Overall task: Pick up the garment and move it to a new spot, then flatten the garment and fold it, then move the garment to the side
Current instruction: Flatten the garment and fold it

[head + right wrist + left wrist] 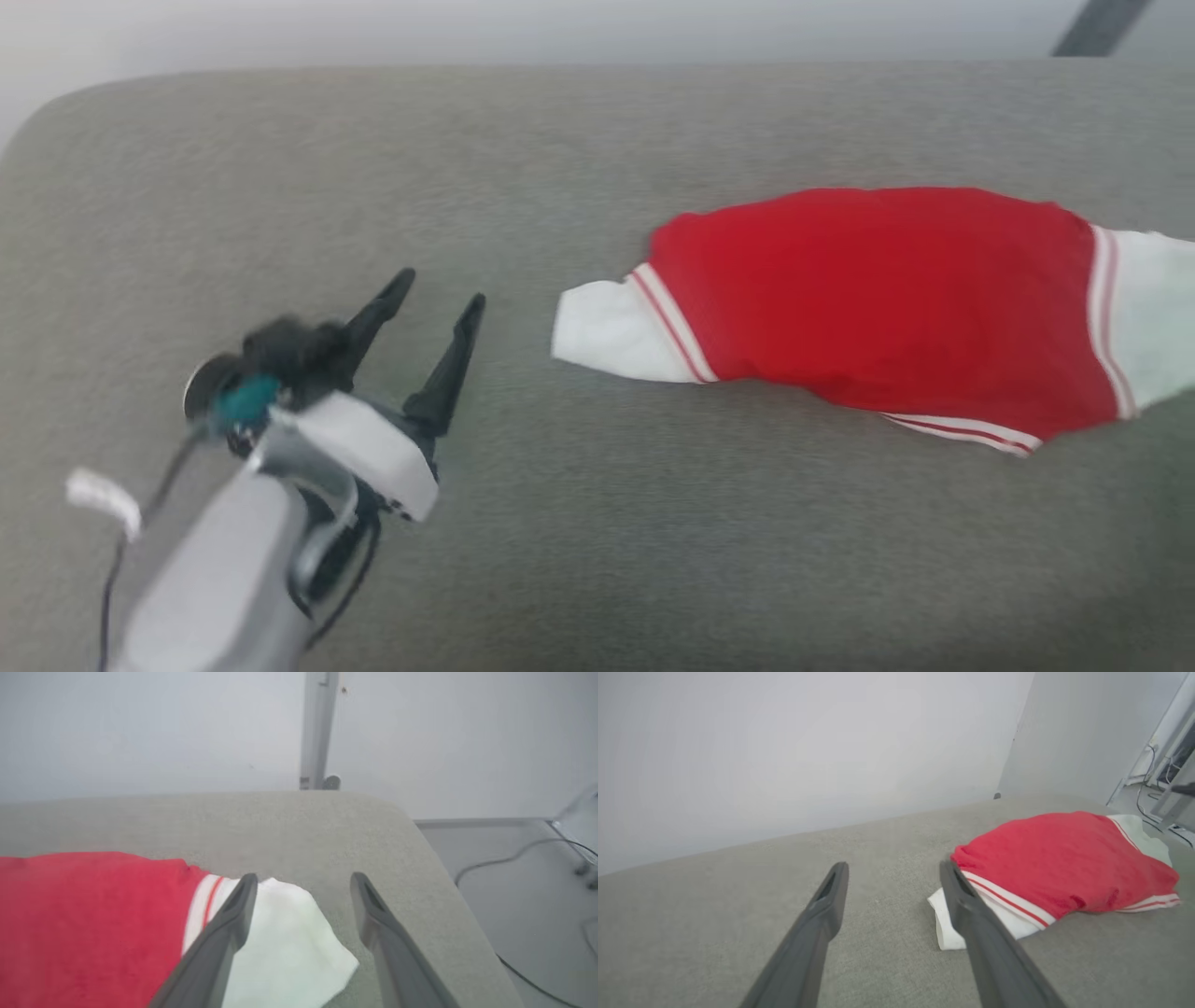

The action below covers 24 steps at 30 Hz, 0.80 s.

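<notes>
Found the garment lying crumpled into a long, rounded mound on a grey, finely woven padded surface with rounded corners. Noted soft bright red cloth at the body, white sleeve ends at both extremes, and thin red-and-white stripe trim at each join and along the near hem. Recorded the left gripper with its two long, dark, tapering fingers spread wide and nothing between them; judged it to hover well above the surface, not touching it. Located one white sleeve end just ahead of the left fingertips and to their right, partly hidden behind the right-hand finger. Recorded the right gripper likewise wide open and empty. Located the other white sleeve end, smooth and gathered to a blunt point, below and between the right fingers, with the left-hand finger crossing over the cloth; could not tell whether touching. Noted a pale matt wall behind, a grey metal post, and a thin cable on the floor beyond the right-hand finger.
</notes>
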Motion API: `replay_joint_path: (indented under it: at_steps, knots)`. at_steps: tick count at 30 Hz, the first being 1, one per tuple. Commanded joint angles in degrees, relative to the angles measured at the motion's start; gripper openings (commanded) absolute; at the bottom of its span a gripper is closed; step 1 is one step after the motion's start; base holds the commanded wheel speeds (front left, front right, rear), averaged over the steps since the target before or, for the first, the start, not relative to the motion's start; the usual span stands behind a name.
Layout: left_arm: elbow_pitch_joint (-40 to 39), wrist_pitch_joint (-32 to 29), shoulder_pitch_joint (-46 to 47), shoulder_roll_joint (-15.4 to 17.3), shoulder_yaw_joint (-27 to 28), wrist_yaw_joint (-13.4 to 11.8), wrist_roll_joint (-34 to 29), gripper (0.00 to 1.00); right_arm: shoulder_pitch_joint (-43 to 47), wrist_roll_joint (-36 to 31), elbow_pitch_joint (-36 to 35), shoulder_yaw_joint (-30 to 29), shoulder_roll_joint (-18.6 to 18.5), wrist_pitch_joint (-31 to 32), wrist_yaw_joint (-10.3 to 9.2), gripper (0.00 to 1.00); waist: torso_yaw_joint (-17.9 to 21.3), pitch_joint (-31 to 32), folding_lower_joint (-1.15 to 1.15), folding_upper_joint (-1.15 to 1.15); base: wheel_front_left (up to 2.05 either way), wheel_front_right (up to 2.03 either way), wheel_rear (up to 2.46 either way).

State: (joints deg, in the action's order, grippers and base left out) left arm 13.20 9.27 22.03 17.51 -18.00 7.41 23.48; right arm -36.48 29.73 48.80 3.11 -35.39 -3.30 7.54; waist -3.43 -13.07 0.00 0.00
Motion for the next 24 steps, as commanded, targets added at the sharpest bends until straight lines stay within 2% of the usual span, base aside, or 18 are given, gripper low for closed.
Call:
replay_joint_path:
  at_steps: [1, 4, 5, 6, 9, 11, 13, 16, 18, 24]
  knots:
    - [0.8, -3.1, 2.1, 1.9, -2.2, 0.1, 3.5, 1.0, 1.2, 0.4, -2.3, 0.3, 1.3, -1.3, -0.1, 1.0, 2.6, 0.7, 0.0, 0.0, 0.0, 0.0, 0.0]
    - [2.4, -10.7, 6.6, 6.3, -6.5, 0.1, 11.2, 1.0, 2.8, 0.5, -7.4, 1.0, 3.4, -2.5, -0.1, 1.0, 5.8, 0.8, 0.0, 0.0, 0.0, 0.0, 0.0]
    - [3.7, -16.7, 9.2, 8.5, -9.2, 0.1, 16.3, 1.0, 4.2, 0.6, -10.7, 1.4, 4.9, -2.3, -0.1, 1.0, 7.7, 0.8, 0.0, 0.0, 0.0, 0.0, 0.0]
    - [4.5, -19.6, 10.5, 9.4, -9.9, 0.1, 19.3, 1.0, 4.7, 0.6, -12.2, 1.5, 5.5, -1.9, -0.1, 1.0, 8.6, 0.7, 0.0, 0.0, 0.0, 0.0, 0.0]
    - [7.2, -30.5, 13.6, 10.9, -12.8, 0.1, 27.2, 1.0, 6.7, 0.2, -17.0, 1.2, 6.6, -0.5, -0.1, 1.0, 10.9, 0.5, 0.0, 0.0, 0.0, 0.0, 0.0]
    - [9.8, -36.5, 16.1, 11.0, -12.4, 0.1, 32.7, 1.0, 8.3, -0.2, -20.0, 0.7, 7.3, 0.4, -0.1, 1.0, 12.2, 0.1, 0.0, 0.0, 0.0, 0.0, 0.0]
    - [12.6, -41.6, 18.5, 11.0, -12.9, 0.1, 35.3, 1.0, 9.7, -0.8, -22.8, 0.0, 8.1, 1.4, -0.1, 1.0, 13.2, -0.2, 0.0, 0.0, 0.0, 0.0, 0.0]
    - [17.2, -46.7, 21.8, 9.9, -12.5, 0.0, 38.6, 1.0, 11.2, -1.7, -26.6, -1.1, 9.3, 3.1, -0.1, 1.0, 14.9, -1.1, 0.0, 0.0, 0.0, 0.0, 0.0]
    - [20.2, -48.8, 23.7, 10.1, -13.1, 0.0, 38.6, 1.0, 12.1, -2.2, -28.4, -1.9, 10.2, 4.2, -0.1, 1.0, 15.9, -1.7, 0.0, 0.0, 0.0, 0.0, 0.0]
    - [26.6, -51.0, 26.2, 8.7, -13.7, 0.0, 39.5, 1.0, 13.7, -3.6, -32.0, -3.7, 12.0, 6.3, -0.1, 1.0, 17.5, -3.0, 0.0, 0.0, 0.0, 0.0, 0.0]
